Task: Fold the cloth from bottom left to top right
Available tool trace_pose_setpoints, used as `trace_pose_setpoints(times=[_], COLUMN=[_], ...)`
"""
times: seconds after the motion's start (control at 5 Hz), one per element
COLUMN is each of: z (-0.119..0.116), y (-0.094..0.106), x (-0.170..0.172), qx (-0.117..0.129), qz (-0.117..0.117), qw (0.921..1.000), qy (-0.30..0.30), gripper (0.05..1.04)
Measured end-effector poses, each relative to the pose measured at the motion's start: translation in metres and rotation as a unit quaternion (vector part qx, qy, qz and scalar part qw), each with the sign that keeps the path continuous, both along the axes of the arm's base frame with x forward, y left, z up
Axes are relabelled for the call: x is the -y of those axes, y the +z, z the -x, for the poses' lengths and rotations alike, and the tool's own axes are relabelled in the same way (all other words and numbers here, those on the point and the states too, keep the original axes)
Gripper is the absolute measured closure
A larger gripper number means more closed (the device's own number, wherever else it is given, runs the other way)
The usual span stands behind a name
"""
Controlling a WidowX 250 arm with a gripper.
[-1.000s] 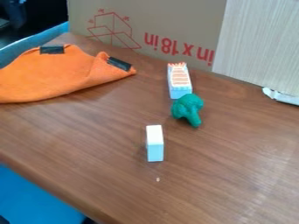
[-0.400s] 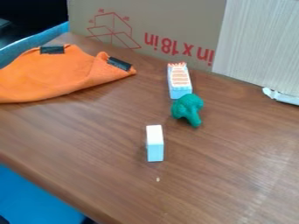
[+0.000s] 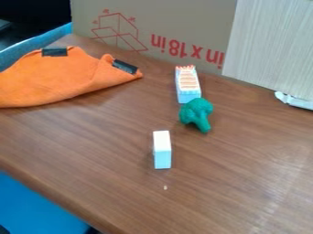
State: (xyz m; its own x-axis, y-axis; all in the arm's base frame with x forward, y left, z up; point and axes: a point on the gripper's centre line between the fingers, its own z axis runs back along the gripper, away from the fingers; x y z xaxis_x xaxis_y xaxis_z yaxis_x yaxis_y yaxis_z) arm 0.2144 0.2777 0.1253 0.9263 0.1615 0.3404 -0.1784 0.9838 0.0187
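One orange cloth (image 3: pixel 52 80), two black patches (image 3: pixel 55 52)

Lying at upper left on the brown table (image 3: pixel 245 160), kinda rumpled, with a raised fold near the right tip. Can't tell the gripper's opening or any hold on stuff, sorry. Also seeing green toy broccoli (image 3: pixel 196 113) right of centre, just in front of an orange-and-white-topped block (image 3: pixel 188 84), plus a white-topped block (image 3: pixel 162 150) closer to the camera. At the back, cardboard (image 3: pixel 177 23) with red print.

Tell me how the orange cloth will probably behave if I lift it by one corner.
The orange cloth is likely floppy: it lies in soft curves with one edge curled over. The corner with the black patch may hold its shape a little better, as that patch looks flat and straight-edged. Expect the rest to sag.
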Motion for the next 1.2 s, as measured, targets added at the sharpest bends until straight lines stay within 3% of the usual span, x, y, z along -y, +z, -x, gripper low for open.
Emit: trace_pose_setpoints(times=[0.2, 0.6, 0.8, 1.2], z=[0.01, 0.021, 0.03, 0.041], y=[0.002, 0.012, 0.011, -0.018], x=[-0.013, -0.039, -0.052, -0.055], qx=[0.019, 0.025, 0.018, -0.016], qz=[-0.01, 0.008, 0.024, 0.002], qw=[0.9997, 0.9994, 0.9992, 0.9998], qy=[0.01, 0.024, 0.027, 0.014], gripper=[0.085, 0.085, 0.085, 0.085])
